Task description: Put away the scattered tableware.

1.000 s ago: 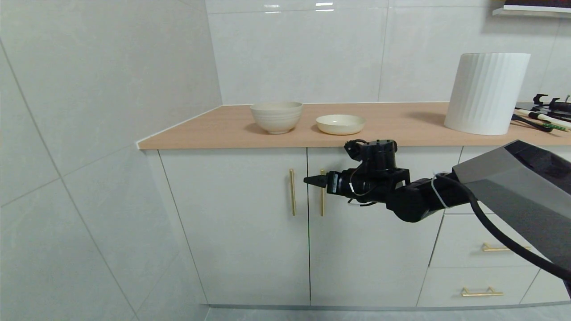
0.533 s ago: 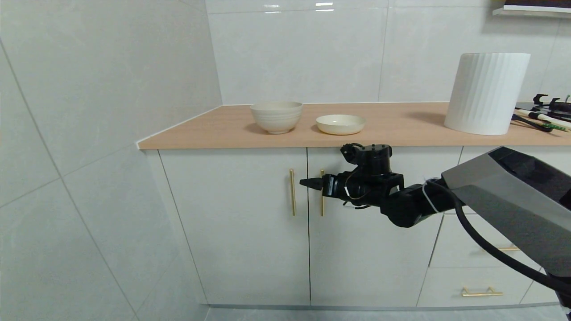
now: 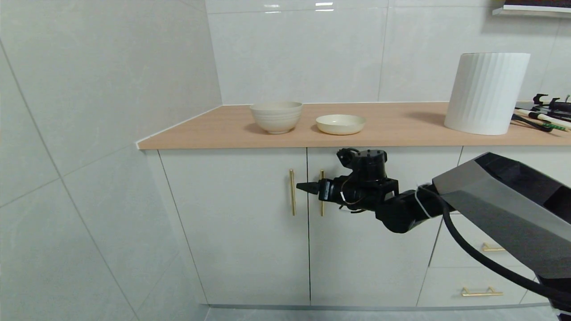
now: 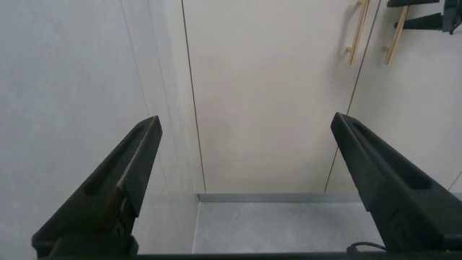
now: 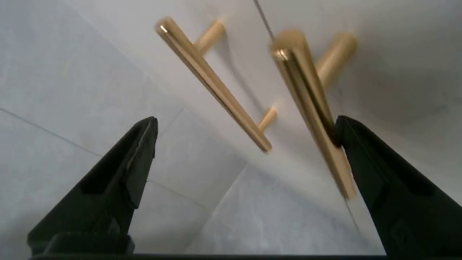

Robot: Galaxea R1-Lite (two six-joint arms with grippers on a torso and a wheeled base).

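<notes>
Leftward and lower, the right gripper (image 3: 308,187) sits by the cupboard handles (image 3: 292,191); empty bowl (image 3: 276,117) and dish (image 3: 340,124) stand near the counter (image 3: 401,127) edge. Facing the door (image 4: 274,94), the left gripper (image 4: 245,137) gapes empty. The right gripper's fingers (image 5: 130,173) spread, holding nothing, cupboard handles between them.

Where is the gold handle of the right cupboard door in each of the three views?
Head view: the right door handle stands upright just right of the seam between the doors, partly behind the right gripper.
Left wrist view: small and far off, next to the right gripper's black tip.
Right wrist view: the nearer, larger gold bar, between the open fingers.
Shared landmark: the left door handle, its twin across the seam.
</notes>
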